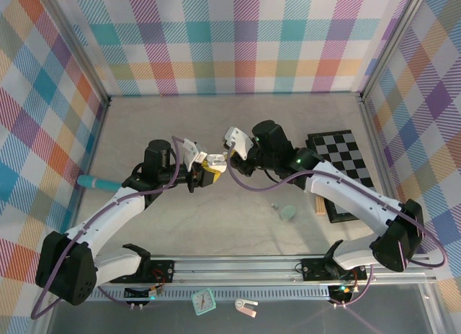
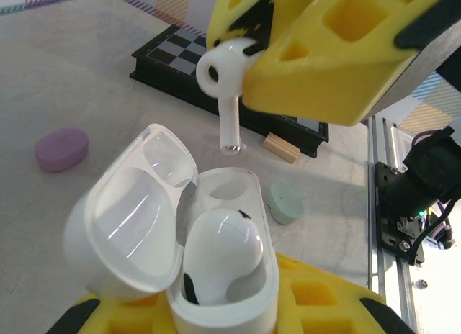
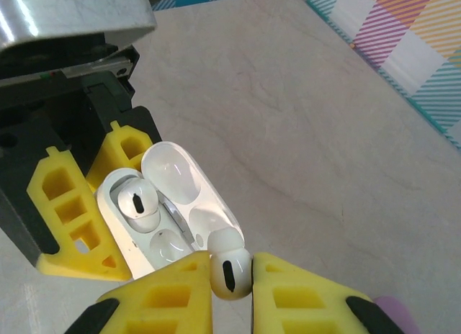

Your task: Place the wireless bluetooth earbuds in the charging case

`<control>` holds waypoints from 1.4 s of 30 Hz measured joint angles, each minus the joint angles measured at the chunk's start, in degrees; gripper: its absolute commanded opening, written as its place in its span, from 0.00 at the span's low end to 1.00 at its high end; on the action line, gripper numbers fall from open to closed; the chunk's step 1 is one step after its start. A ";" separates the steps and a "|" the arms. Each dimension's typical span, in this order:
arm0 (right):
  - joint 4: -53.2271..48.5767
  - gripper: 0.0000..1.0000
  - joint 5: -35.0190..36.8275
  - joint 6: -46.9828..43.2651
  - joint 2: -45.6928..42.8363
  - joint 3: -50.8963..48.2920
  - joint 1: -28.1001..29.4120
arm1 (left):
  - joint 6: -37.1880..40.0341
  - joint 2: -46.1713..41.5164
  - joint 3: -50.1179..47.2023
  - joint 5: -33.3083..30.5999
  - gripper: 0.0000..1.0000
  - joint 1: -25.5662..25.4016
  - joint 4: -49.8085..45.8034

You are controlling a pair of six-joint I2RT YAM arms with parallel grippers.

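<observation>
Two white earbuds are in play: one earbud [image 2: 220, 251] sits in its socket of the open charging case [image 2: 216, 316], and the second earbud [image 2: 225, 78] hangs just above the case, with the stem pointing down. The left fingers [image 2: 320, 298] are clamped on the body of the case and hold it above the counter [image 1: 216, 118], near the middle, with the lid [image 2: 133, 219] swung open. The right fingers [image 3: 166, 298] are pinched on the round head of the second earbud. The step in hand, I judge, is to lower this earbud into the empty socket [image 2: 227, 190]. To do it well, the stem should come exactly over the socket and be parallel to its walls, and the descent should be slow and straight. The right fingers should part only when the head is seated, otherwise the earbud may tip out and fall on the counter
</observation>
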 measured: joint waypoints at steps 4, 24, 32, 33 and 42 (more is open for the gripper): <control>-0.55 0.18 -0.87 -0.81 0.48 0.00 0.22 | 0.00 0.00 0.35 0.00 0.03 0.00 0.04; -8.02 0.23 -7.39 -6.80 2.51 3.63 0.28 | 2.01 -0.07 0.46 3.89 0.02 -0.44 -1.77; -8.87 0.50 -9.97 -6.71 2.29 3.82 0.24 | 3.48 -0.39 0.46 4.42 0.03 -0.44 -2.47; -8.76 0.54 -10.51 -6.54 1.97 3.76 0.15 | 3.76 -0.74 0.46 4.42 0.03 -0.44 -2.45; -0.59 0.64 -20.70 5.29 -8.50 -2.62 -8.59 | 8.79 -5.95 0.22 4.37 0.02 -1.70 0.28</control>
